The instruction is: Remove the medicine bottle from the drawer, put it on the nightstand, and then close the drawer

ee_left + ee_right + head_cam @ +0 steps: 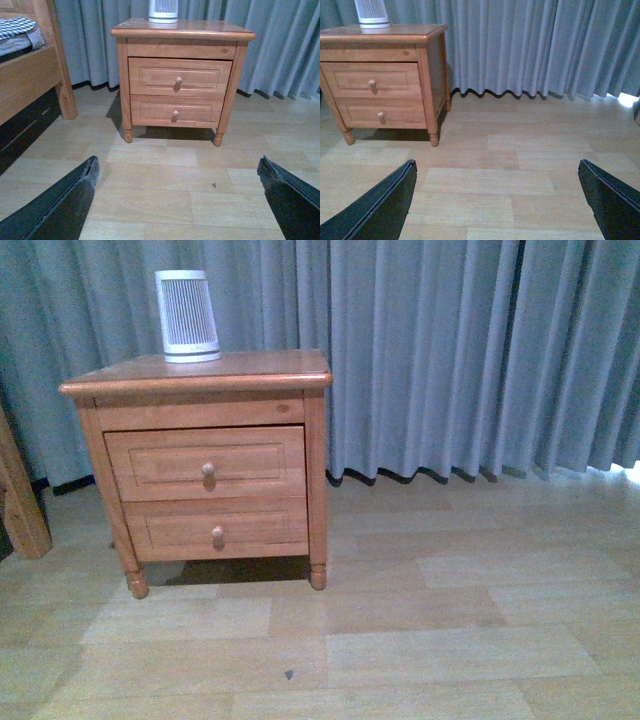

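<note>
The honey-brown nightstand [200,375] stands at the left in the front view, against the grey curtain. Its upper drawer [255,462] is shut, with a round knob [208,471]. The nightstand also shows in the left wrist view [182,30] and the right wrist view [385,35], with the drawer [200,77] [350,80] shut in both. The medicine bottle is hidden. My left gripper [177,200] is open and empty above the floor, well short of the nightstand. My right gripper [497,200] is open and empty, further right over the floor. Neither arm shows in the front view.
A white ribbed appliance [187,315] stands on the nightstand top. The shallower lower drawer [260,530] is shut. A wooden bed frame [30,75] stands left of the nightstand. Grey curtains [470,350] hang behind. Wooden floor [400,640] lies in front.
</note>
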Controlling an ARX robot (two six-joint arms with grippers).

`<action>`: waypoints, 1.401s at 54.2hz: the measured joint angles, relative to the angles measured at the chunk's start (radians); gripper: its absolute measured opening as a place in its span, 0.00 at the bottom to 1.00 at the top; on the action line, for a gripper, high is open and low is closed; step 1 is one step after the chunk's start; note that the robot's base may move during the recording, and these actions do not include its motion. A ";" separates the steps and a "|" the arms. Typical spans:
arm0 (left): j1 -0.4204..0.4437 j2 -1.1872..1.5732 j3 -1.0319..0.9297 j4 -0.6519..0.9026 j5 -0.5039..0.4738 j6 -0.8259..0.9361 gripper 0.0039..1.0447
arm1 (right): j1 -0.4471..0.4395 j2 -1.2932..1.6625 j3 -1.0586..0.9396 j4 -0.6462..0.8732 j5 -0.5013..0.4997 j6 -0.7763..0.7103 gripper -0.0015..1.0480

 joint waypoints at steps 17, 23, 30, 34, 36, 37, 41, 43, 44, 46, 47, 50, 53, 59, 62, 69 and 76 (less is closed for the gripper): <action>0.000 0.000 0.000 0.000 0.000 0.000 0.94 | 0.000 0.000 0.000 0.000 0.000 0.000 0.93; 0.000 0.000 0.000 0.000 0.000 0.000 0.94 | 0.000 0.000 0.000 0.000 0.000 0.000 0.93; 0.000 0.000 0.000 0.000 0.000 0.000 0.94 | 0.000 0.000 0.000 0.000 0.000 0.000 0.93; 0.000 0.000 0.000 0.000 0.000 0.000 0.94 | 0.000 0.000 0.000 0.000 0.000 0.000 0.93; 0.000 0.000 0.000 0.000 0.000 0.000 0.94 | 0.000 0.000 0.000 0.000 0.000 0.000 0.93; 0.000 0.000 0.000 0.000 0.000 0.000 0.94 | 0.000 0.000 0.000 0.000 0.000 0.000 0.93; 0.000 0.000 0.000 0.000 0.000 0.000 0.94 | 0.000 0.000 0.000 0.000 0.000 0.000 0.93; 0.000 0.000 0.000 0.000 0.000 0.000 0.94 | 0.000 0.000 0.000 0.000 0.000 0.000 0.93; 0.000 0.000 0.000 0.000 0.000 0.000 0.94 | 0.000 0.000 0.000 0.000 0.000 0.000 0.93; 0.000 0.000 0.000 0.000 0.000 0.000 0.94 | 0.000 0.000 0.000 0.000 0.000 0.000 0.93; 0.000 0.000 0.000 0.000 0.000 0.000 0.94 | 0.000 0.000 0.000 0.000 0.000 0.000 0.93; 0.000 0.000 0.000 0.000 0.000 0.000 0.94 | 0.000 0.000 0.000 0.000 0.000 0.000 0.93; 0.000 0.000 0.000 0.000 0.001 0.000 0.94 | 0.000 0.000 0.000 0.000 0.000 0.000 0.93; 0.000 0.000 0.000 0.000 0.000 0.000 0.94 | 0.000 0.000 0.000 0.000 0.000 0.000 0.93; 0.000 0.000 0.000 0.000 0.000 0.000 0.94 | 0.000 0.000 0.000 0.000 0.000 0.000 0.93; 0.000 0.000 0.000 0.000 0.000 0.000 0.94 | 0.000 0.000 0.000 0.000 0.000 0.000 0.93; 0.000 0.000 0.000 0.000 0.001 0.000 0.94 | 0.000 0.000 0.000 0.000 0.000 0.000 0.93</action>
